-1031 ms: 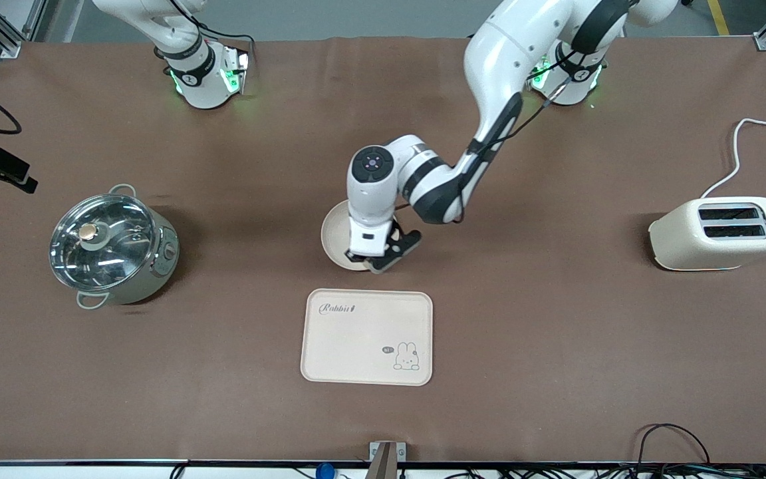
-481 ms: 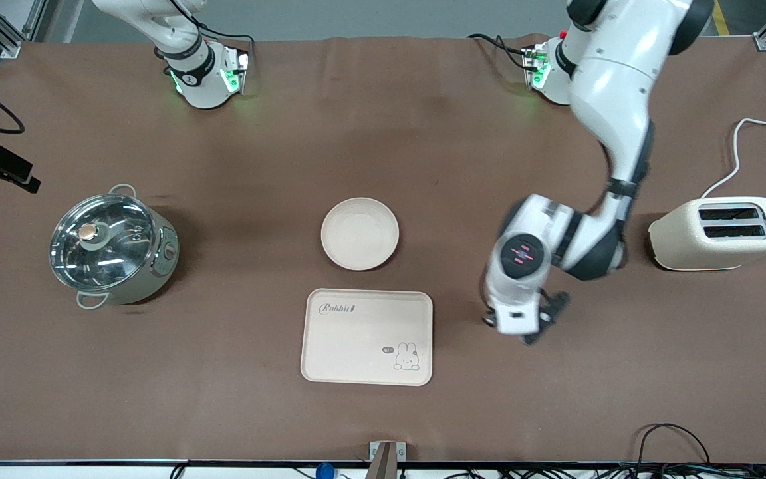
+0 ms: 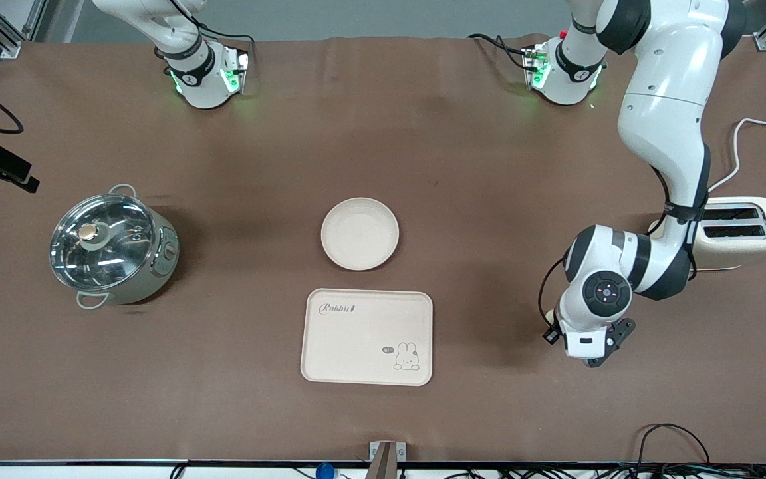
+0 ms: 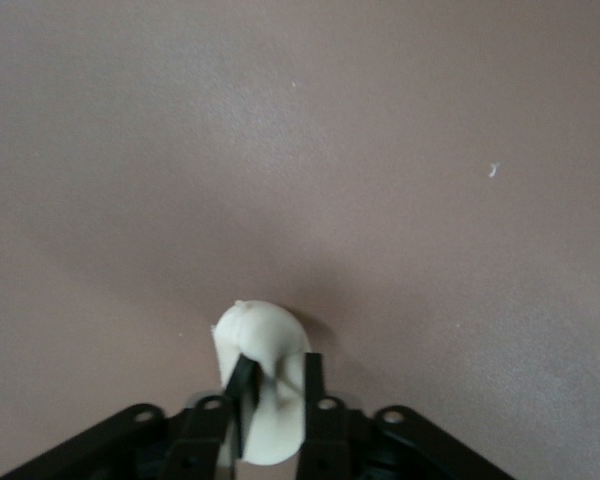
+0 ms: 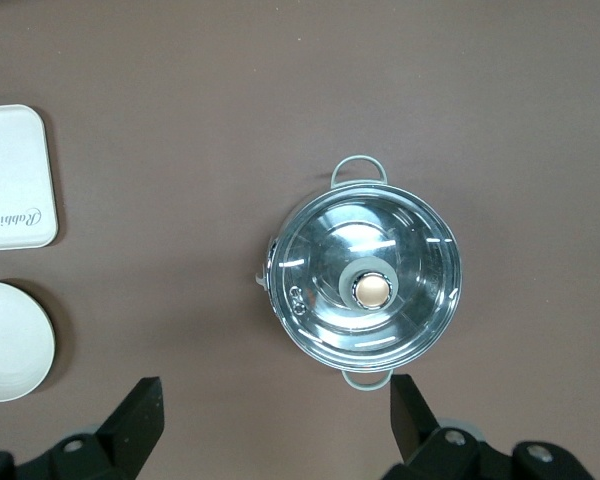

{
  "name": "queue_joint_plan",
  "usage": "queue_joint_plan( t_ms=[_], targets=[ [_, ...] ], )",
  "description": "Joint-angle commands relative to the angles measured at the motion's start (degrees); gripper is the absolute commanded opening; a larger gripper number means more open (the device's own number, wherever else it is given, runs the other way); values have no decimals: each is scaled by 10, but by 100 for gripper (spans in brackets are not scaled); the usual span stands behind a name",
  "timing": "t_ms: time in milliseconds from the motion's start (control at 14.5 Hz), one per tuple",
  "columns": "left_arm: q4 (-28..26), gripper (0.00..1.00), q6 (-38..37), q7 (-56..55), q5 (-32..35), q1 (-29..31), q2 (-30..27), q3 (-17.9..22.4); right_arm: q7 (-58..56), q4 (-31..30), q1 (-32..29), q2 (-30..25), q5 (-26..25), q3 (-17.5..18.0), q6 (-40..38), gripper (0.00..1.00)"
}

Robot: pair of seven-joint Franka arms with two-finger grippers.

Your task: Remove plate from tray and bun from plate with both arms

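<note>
Left gripper [image 4: 275, 385] has its fingers close around the bun [image 4: 262, 345], low over bare table near the toaster [image 3: 749, 233]; whether it grips or is letting go seems unclear. Right gripper [image 5: 275, 425] waits wide open and empty above the pot [image 5: 365, 285]. With the plate [image 3: 360, 233] beside the tray [image 3: 367, 336] and bare, only setting the bun down appears left.

Plate [image 3: 360, 233] off tray [image 3: 367, 336] — bare

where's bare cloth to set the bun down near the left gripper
Bare cloth surrounds the left gripper, which has the bun between its fingers: the stretch toward the tray and the strip toward the front camera. It is tighter by the toaster, under the left arm.
</note>
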Motion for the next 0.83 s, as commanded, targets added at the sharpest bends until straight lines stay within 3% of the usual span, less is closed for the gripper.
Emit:
queue_joint_plan(
  t_ms=[0, 206, 481, 756],
  targets=[
    [-1, 100, -7, 1, 5, 3, -21, -10, 10, 3, -2, -1, -7, 3, -6, 100],
    [3, 100, -37, 16, -41, 17, -60, -24, 6, 5, -6, -1, -6, 2, -2, 100],
    [2, 100, -102, 73, -52, 17, -124, -25, 1, 7, -7, 2, -7, 1, 2, 100],
    [2, 100, -192, 250, -69, 30, -238, -24, 1, 7, -7, 4, -8, 0, 11, 100]
  ],
)
